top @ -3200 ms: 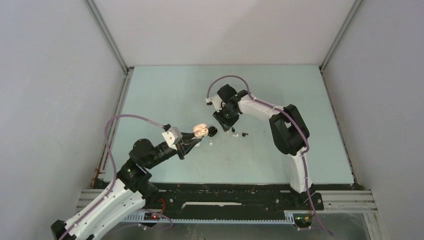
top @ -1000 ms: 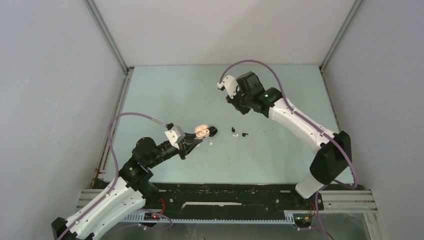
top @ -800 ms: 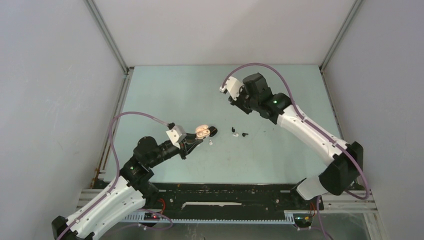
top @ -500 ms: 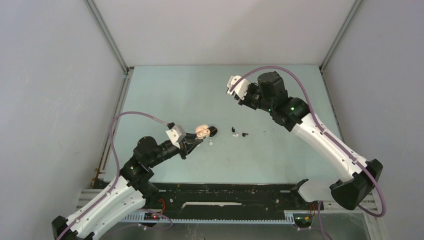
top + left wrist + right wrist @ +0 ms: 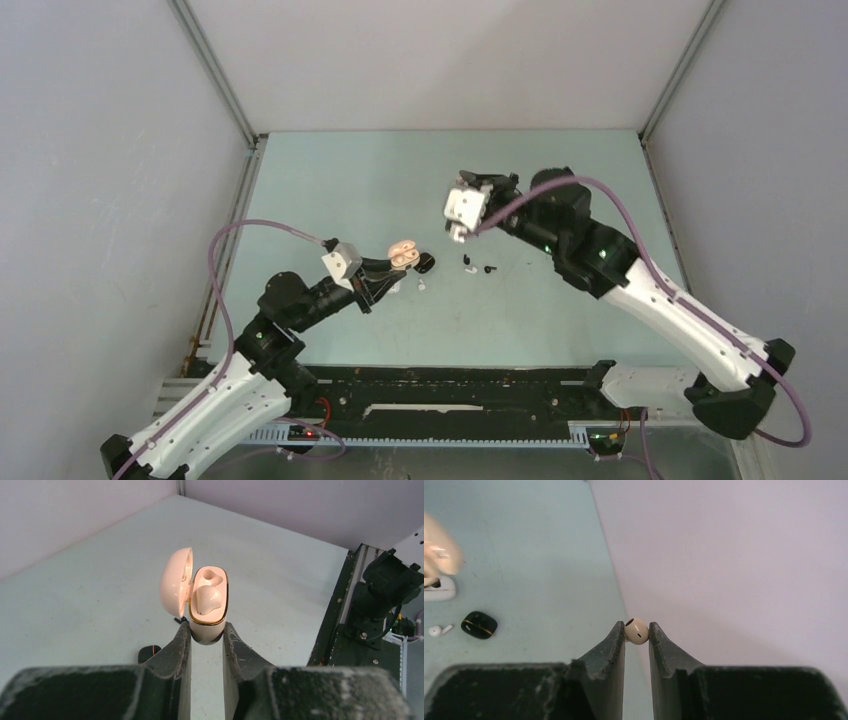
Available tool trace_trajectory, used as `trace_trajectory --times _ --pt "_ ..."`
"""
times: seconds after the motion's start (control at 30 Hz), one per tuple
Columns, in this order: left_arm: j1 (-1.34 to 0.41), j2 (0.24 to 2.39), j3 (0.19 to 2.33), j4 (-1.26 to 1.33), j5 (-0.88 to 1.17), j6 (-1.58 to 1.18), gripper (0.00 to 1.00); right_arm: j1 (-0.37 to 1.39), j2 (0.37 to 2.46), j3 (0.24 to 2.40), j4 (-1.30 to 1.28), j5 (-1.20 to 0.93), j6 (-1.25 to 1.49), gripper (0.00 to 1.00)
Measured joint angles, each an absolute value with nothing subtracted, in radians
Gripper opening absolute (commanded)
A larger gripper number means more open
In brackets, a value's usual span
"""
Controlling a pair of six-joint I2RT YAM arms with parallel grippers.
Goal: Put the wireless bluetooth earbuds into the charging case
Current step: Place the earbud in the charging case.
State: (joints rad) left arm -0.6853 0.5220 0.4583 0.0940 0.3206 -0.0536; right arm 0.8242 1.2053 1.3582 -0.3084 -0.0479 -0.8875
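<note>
Right pincer (image 5: pixel 637 630), clamped on a beige earbud (image 5: pixel 636 631), swung back toward 6 o'clock. Left pincer (image 5: pixel 206 629) grips the open case (image 5: pixel 175 587), seated earbud (image 5: pixel 208 600) inside.

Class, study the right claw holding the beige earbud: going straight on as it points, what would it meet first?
Nothing close: past the right claw and its earbud the way looks free up to the wall beside the table. The beige case lies off that line; depth is uncertain.

Plain grey walls (image 5: pixel 100 150) enclose a pale green, seemingly scuffed table (image 5: pixel 330 180).
</note>
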Motion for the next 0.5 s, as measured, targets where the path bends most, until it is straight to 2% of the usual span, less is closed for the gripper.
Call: trace_trajectory --times 0.27,0.5 --pt "-0.685 0.459 0.47 0.135 0.323 -0.054 0.0 1.092 0.958 1.026 -0.025 -0.065 -1.153 0.0" --pt "-0.685 0.412 0.442 0.183 0.353 -0.052 0.0 1.184 0.954 0.817 0.169 -0.065 -1.333 0.0"
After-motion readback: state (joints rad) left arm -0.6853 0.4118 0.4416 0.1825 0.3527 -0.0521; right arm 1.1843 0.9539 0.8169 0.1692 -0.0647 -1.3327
